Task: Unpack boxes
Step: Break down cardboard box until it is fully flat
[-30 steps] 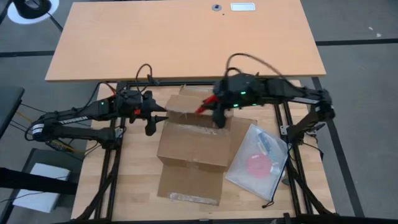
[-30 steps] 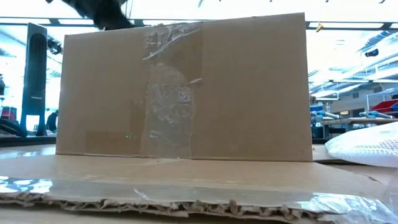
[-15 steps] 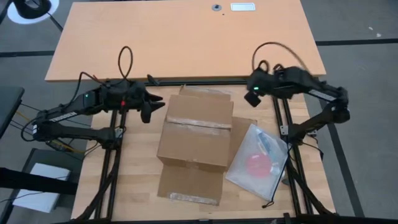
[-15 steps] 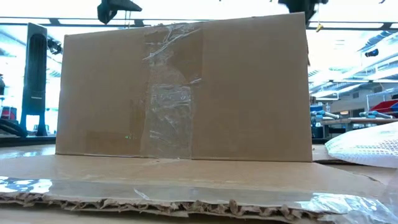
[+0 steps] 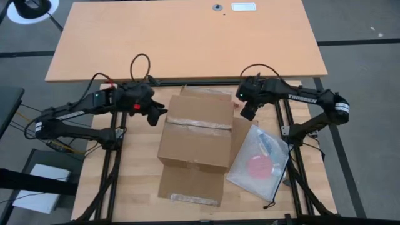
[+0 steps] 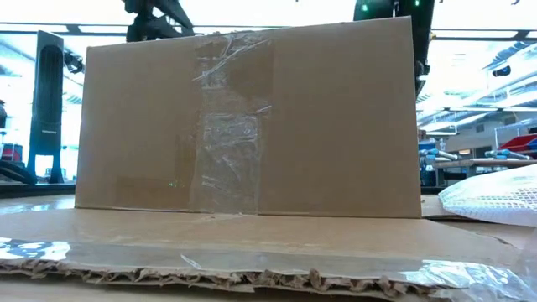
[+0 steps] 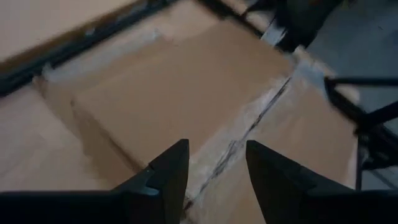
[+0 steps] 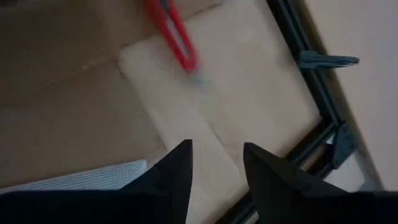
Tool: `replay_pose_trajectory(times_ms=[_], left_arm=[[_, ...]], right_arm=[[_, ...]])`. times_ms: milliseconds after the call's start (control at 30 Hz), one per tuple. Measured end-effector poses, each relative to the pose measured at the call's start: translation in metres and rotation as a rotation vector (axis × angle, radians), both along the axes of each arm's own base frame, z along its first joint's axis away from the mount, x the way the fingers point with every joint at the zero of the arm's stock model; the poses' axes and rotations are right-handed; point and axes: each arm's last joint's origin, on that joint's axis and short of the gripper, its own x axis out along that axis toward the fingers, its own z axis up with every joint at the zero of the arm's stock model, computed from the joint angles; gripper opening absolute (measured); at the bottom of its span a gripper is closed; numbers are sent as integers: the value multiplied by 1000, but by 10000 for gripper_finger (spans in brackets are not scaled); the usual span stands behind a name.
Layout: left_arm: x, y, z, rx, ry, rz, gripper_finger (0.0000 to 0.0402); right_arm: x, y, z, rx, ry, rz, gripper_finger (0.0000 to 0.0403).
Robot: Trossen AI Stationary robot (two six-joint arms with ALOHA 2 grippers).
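The brown cardboard box (image 5: 197, 131) stands mid-table with its top flaps down and tape along the seam (image 7: 249, 124). One flap (image 5: 190, 184) lies flat toward the near edge. My left gripper (image 5: 159, 115) hovers open by the box's far left corner, and its fingers (image 7: 216, 149) are empty over the top. My right gripper (image 5: 247, 112) is open beside the box's far right corner, with nothing between its fingers (image 8: 216, 149). A red-handled tool (image 8: 175, 37) shows on the table beyond them, apart from the fingers.
A clear plastic bag (image 5: 259, 159) holding a pink round thing lies right of the box, on the table. Black frame rails (image 5: 284, 119) run along both sides. A larger tan table (image 5: 187, 37) stands beyond the far edge. In the low view the box's taped wall (image 6: 252, 126) fills the picture.
My right gripper, which was over the box's far right edge with the red tool at its fingers, has swung up and toward the right edge. It has then come down beside the box's corner and tipped downward. My left gripper has risen a little and rolled. The box has kept still.
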Motion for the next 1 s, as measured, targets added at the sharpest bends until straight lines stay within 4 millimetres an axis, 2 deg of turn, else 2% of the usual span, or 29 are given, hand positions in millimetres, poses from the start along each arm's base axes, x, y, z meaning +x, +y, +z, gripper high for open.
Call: replay_pose_trajectory(times_ms=[200, 367, 500, 667, 833, 1000], left_arm=[[9, 1, -11, -4, 97, -71, 172], [15, 0, -24, 0, 208, -197, 172], [13, -1, -34, 49, 326, -285, 172], [7, -2, -52, 92, 389, -361, 172], [4, -3, -71, 102, 436, -405, 172], [5, -4, -70, 88, 418, -423, 172]], right_arm=[[7, 23, 32, 287, -251, 107, 148], [10, 45, 46, 464, -485, -2, 146], [19, 56, 42, 540, -604, -175, 146], [33, 65, 26, 617, -686, -319, 146], [42, 68, 15, 652, -788, -384, 146], [38, 69, 17, 691, -780, -376, 146]])
